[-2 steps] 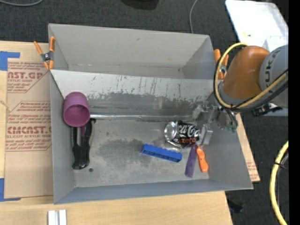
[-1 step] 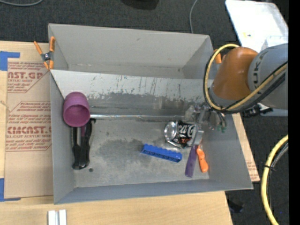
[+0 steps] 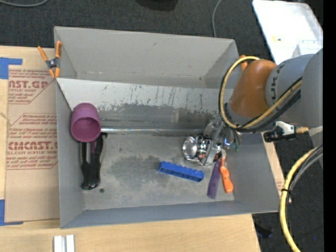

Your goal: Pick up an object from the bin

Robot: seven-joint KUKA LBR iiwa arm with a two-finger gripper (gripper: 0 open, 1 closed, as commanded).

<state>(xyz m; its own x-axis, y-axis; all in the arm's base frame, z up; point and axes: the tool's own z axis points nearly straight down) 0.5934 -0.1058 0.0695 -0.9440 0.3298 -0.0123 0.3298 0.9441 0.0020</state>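
In the grey bin [image 3: 147, 56], the gripper [image 3: 206, 146] hangs low at the right side, clenched or released I cannot tell, near a blue bar [image 3: 181, 171]. Just beside it lie a purple stick [image 3: 213, 184] and an orange stick [image 3: 226, 180], touching side by side, thin and smooth: a grab may catch both or let them slip out.
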